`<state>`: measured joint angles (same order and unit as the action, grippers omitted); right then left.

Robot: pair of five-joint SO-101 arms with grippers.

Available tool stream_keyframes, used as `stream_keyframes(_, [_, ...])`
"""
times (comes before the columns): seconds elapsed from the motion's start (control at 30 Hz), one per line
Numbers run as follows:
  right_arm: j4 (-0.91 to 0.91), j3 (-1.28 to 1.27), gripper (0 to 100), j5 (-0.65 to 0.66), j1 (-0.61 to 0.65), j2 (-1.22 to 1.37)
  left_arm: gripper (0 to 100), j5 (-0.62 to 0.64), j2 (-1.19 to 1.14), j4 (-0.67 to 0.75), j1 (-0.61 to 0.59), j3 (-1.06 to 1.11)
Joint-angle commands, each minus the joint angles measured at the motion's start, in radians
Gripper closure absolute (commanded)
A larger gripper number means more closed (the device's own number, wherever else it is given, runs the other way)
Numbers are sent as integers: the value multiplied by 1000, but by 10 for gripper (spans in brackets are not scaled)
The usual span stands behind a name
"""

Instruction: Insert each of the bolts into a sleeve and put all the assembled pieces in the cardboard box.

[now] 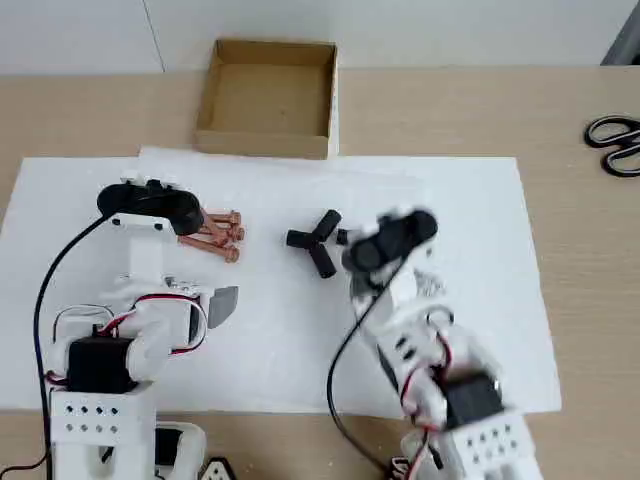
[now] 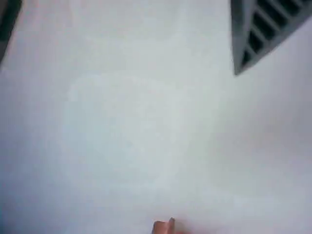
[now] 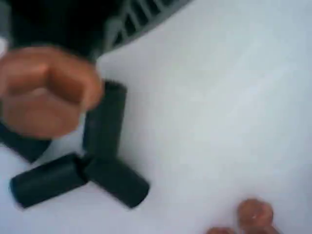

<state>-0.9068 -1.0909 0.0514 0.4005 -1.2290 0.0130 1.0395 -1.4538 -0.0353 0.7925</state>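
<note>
While right arm [image 1: 392, 242] hovers over sleeves [image 1: 318, 243], right jaws clamp bolt [image 3: 46, 90]; left jaws apart.

Bolts [image 1: 215, 232] left of sleeves [image 1: 315, 240], both on paper [image 1: 470, 200]; cardboard box [image 1: 268, 95] behind; scissors [image 1: 615, 145] far right.

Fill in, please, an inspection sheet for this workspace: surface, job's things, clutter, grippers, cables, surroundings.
Surface: white paper sheet on a wooden table.
Job's things: copper bolts heaped by the left arm; black sleeves clustered mid-sheet; cardboard box empty, far side.
Clutter: scissors near the table's edge.
Grippers: left gripper fingers open, empty; right gripper over the sleeves, apparently holding a bolt.
Cables: black cable beside the left arm; second black cable beside the right arm.
Surroundings: white wall behind the table.
</note>
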Motion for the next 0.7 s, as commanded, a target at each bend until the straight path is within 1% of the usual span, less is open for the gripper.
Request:
stream_keyframes(0.0, [5, 341, 995, 14, -10, 268, 712, -2, 9, -2, -8, -53])
stream_keyframes(0.1, [7, 588, 995, 12, -8, 501, 712, -2, 9, -2, -8, -56])
stream_keyframes(0.2, [87, 804, 995, 8, -15, 731, 712, -2, 9, -2, -8, -56])
stream_keyframes(0.37, [328, 1059, 995, 6, -33, 1079, 712, -2, 9, -5, -8, -50])
stream_keyframes(0.67, [754, 1344, 995, 6, -31, 1584, 712, -2, 9, -6, -9, -48])
